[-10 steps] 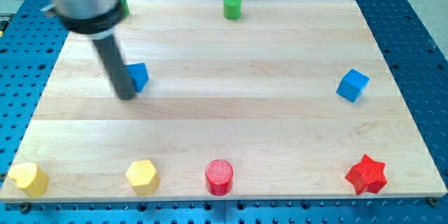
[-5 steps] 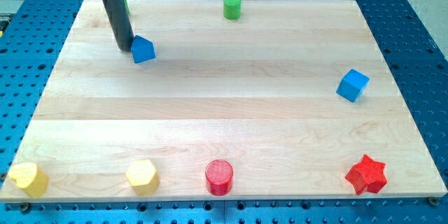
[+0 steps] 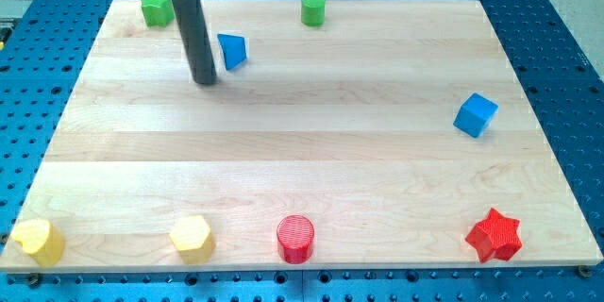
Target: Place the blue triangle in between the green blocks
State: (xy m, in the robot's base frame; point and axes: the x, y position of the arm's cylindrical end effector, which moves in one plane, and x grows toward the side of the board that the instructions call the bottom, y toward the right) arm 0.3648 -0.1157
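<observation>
— Looking from the board's near edge, where is my tip point(image 3: 205, 81) found?

— Just left of the blue triangle point(image 3: 232, 51) and slightly nearer, placed for a rightward, upward push. No jaws are fitted.

— And the triangle?

— Short of the line between the green star point(image 3: 156, 8) and green cylinder point(image 3: 313, 8).

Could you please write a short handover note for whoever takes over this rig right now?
My tip rests on the board just to the view's left of the blue triangle, slightly below it; contact cannot be confirmed.
The blue triangle sits near the view's top, roughly midway between the green block at the top left and the green cylinder at top centre, but a little below their line.
Done: triangle brought into the gap region.
Left: nudge it toward the view's top, into line with the green blocks.
</observation>
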